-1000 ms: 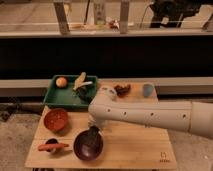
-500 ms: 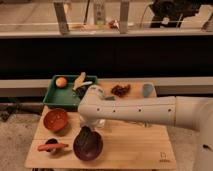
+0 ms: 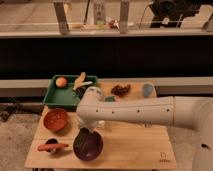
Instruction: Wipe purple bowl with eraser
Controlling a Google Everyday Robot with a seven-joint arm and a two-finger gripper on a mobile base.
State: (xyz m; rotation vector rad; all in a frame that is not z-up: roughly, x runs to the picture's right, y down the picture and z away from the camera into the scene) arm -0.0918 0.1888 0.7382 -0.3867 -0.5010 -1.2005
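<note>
The only marking we find is a small printed mark (image 3: pixel 162 157) at the bench's (image 3: pixel 135 147) near right corner, too faint to read. We count two bowls: the purple bowl (image 3: pixel 89 146) at the front edge and an orange-brown bowl (image 3: pixel 55 119) behind it to the left. There is also one green tray (image 3: pixel 67 98) holding one orange fruit (image 3: pixel 61 82), and one small dark cup (image 3: pixel 51 146). The one white arm (image 3: pixel 135 111) reaches in from the right, and its gripper (image 3: pixel 86 133) dips at the purple bowl's rear rim. Whether it is clenched or released we cannot tell. Compared with half a second ago, the purple bowl has not moved, and the arm has barely shifted.
</note>
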